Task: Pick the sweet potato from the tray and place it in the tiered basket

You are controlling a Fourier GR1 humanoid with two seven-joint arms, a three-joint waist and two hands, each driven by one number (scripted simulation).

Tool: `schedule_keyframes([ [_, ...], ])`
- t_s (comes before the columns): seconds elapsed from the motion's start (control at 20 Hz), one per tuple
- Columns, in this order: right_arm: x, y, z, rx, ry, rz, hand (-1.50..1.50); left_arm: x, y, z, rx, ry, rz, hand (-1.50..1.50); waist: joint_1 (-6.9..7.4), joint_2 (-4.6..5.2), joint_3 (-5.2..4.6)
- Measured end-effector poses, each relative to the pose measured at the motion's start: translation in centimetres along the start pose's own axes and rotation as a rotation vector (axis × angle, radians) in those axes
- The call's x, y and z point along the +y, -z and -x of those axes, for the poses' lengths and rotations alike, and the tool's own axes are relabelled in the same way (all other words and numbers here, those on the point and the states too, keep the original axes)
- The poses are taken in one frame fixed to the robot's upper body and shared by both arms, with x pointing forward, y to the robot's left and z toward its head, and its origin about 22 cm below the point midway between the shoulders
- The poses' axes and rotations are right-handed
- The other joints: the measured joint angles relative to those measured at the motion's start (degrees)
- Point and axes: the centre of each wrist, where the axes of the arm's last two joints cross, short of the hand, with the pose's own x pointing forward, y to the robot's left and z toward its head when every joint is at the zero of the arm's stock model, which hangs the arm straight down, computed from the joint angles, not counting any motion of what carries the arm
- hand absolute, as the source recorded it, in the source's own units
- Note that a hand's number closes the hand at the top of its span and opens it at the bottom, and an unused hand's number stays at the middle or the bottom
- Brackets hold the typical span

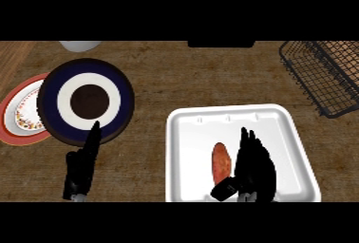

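Sweet potato (222, 161) lying in white tray (198, 142), right robot hand (254, 163) beside it, fingers straight, holding nothing

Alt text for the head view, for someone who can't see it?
The right hand lies open beside the sweet potato on the white tray. The wire basket sits upper right; left hand rests by a blue plate.
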Motion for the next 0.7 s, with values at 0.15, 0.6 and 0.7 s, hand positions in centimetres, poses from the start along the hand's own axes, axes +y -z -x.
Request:
schedule_keyframes([
  [0.15, 0.3, 0.6, -0.2, 0.011, -0.015, -0.031, -1.5, -0.3, -0.2, 0.2, -0.007, 0.0, -0.001, 0.0, 0.0, -0.04, 0.01],
  [0.6, 1.1, 1.9, -0.3, 0.044, -0.041, -0.097, -1.5, -0.2, -0.1, 0.4, -0.011, 0.004, 0.001, 0.0, -0.26, -0.13, 0.08],
  [0.7, 1.3, 2.2, -0.3, 0.053, -0.046, -0.113, -1.5, -0.3, -0.1, 0.3, -0.011, 0.008, -0.001, 0.0, -0.29, -0.14, 0.08],
])
